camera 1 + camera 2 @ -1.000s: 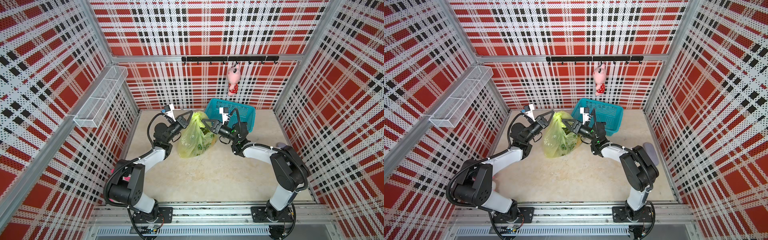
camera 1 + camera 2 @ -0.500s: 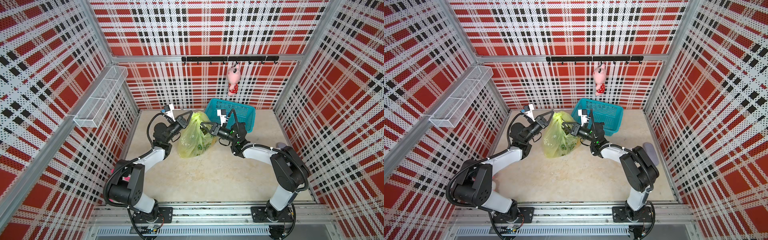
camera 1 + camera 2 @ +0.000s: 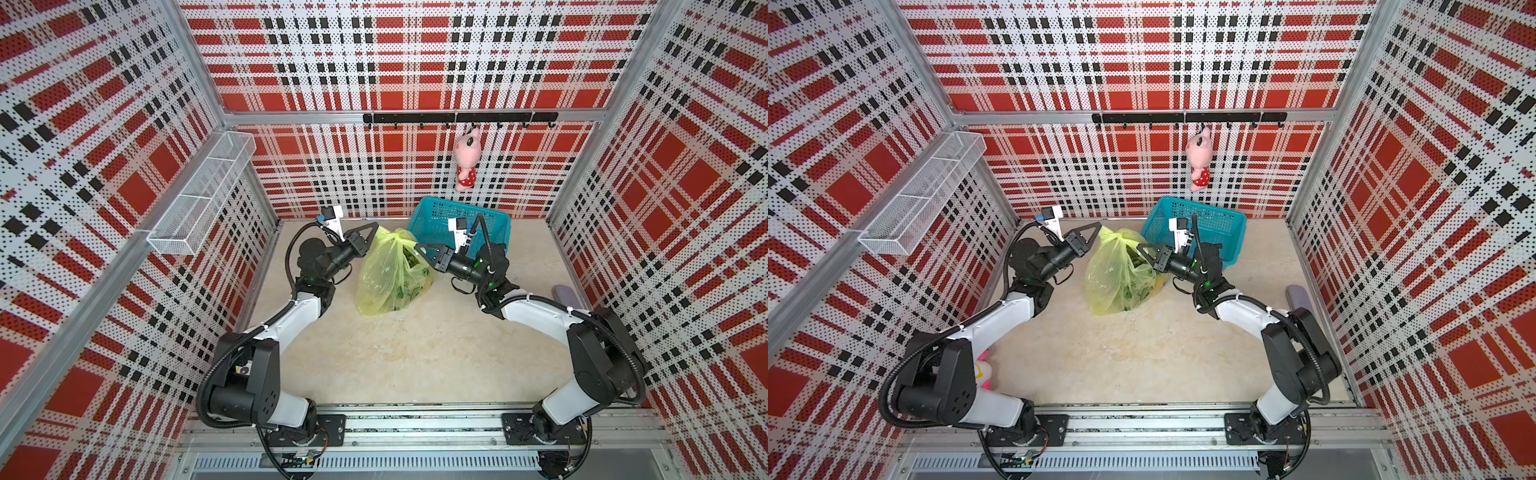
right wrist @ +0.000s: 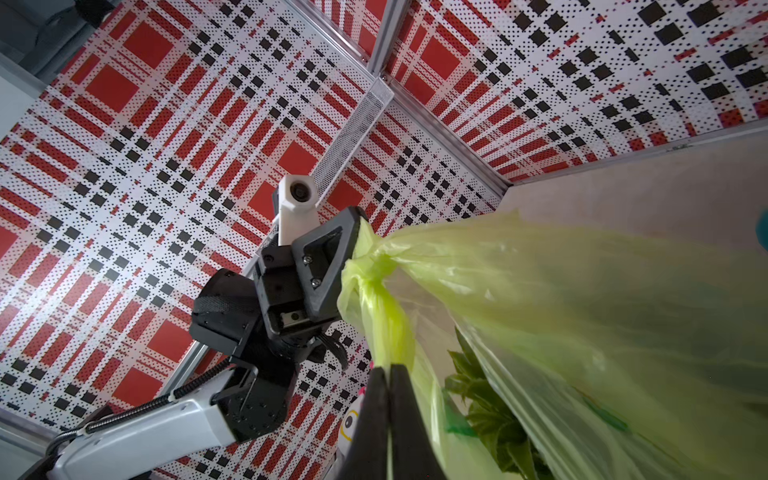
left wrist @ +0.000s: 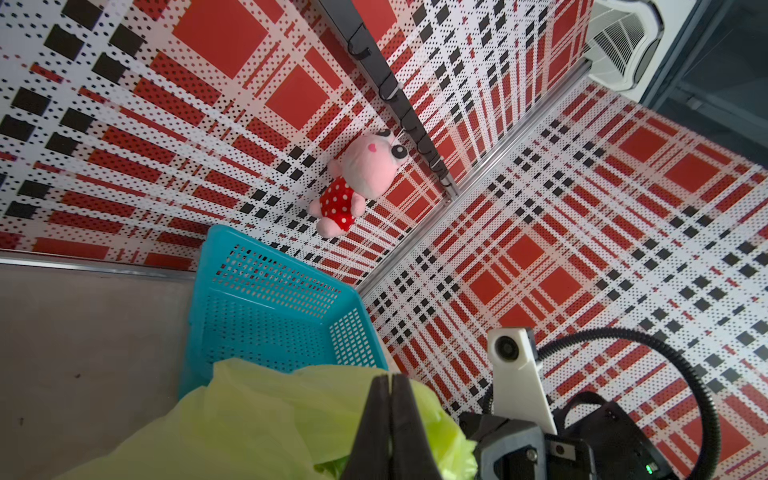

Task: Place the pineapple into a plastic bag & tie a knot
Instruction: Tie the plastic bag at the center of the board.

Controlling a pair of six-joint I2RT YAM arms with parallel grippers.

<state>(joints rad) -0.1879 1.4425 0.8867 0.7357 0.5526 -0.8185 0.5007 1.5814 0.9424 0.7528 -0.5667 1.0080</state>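
The yellow-green plastic bag (image 3: 388, 276) stands on the floor between my two arms, seen in both top views. The pineapple's green leaves (image 4: 486, 395) show through the plastic. Where the bag's handle strips meet at the top there is a tight bunch, the knot (image 4: 365, 268). My left gripper (image 3: 376, 227) is shut on the plastic at the bag's top, its jaws pressed together (image 5: 390, 377). My right gripper (image 3: 417, 248) is shut on one handle strip that runs down from the knot into its jaws (image 4: 388, 368).
A teal mesh basket (image 3: 457, 220) stands just behind the bag and my right gripper. A pink plush toy (image 3: 466, 160) hangs from a black hook rail (image 3: 457, 117). A white wire shelf (image 3: 199, 195) juts from the left wall. Another plush toy (image 3: 982, 372) lies by my left arm's base.
My right gripper was open beside the bag a second ago; it has shut on the handle strip. The left gripper and the bag have stayed in place.
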